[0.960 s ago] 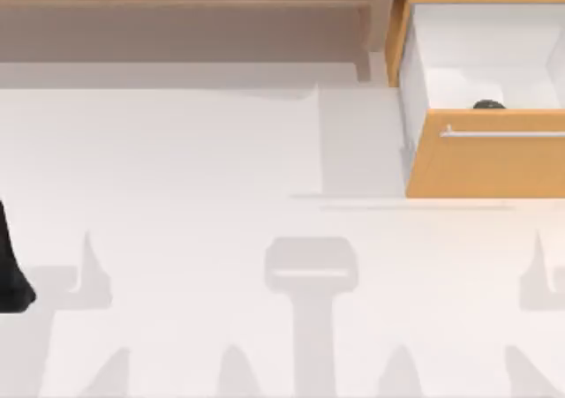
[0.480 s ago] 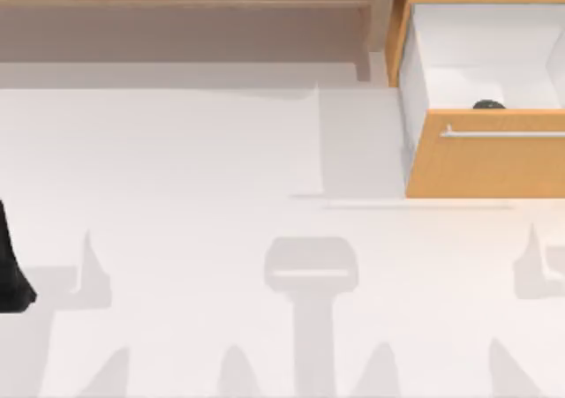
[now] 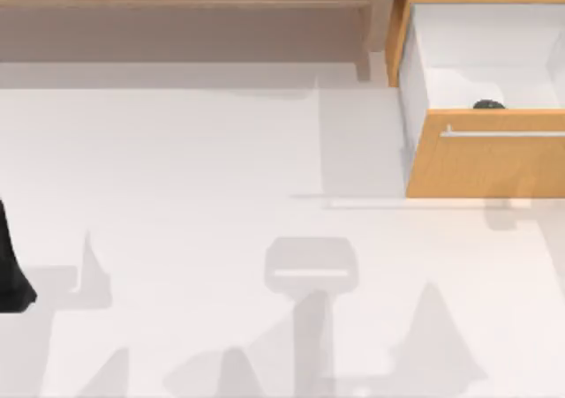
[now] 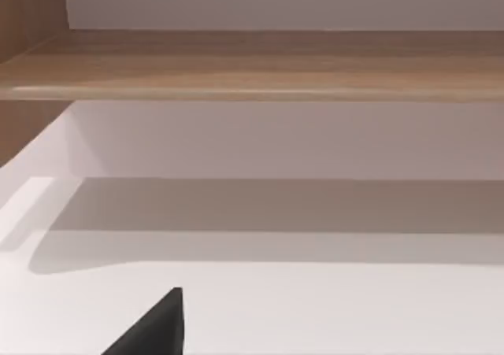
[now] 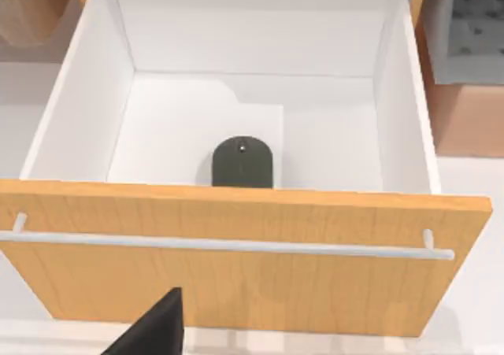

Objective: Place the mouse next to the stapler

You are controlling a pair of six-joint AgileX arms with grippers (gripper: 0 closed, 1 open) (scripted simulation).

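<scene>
White drawer (image 5: 94, 111) | mouse (image 5: 242, 163) inside | right end effector (image 5: 153, 327) seemingly outside front

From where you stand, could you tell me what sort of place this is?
Probably an office desk in simulation: a white table, an open wooden drawer with a mouse inside, and a shelf behind.

Both arms sitting at the picture edges

The left arm (image 3: 12, 270) is showing as a dark shape at the far left edge of the top view, low over the desk. A black tip of the left tool (image 4: 153, 327) is poking into its wrist view, and a black tip of the right tool (image 5: 153, 327) is poking into its own wrist view.
</scene>
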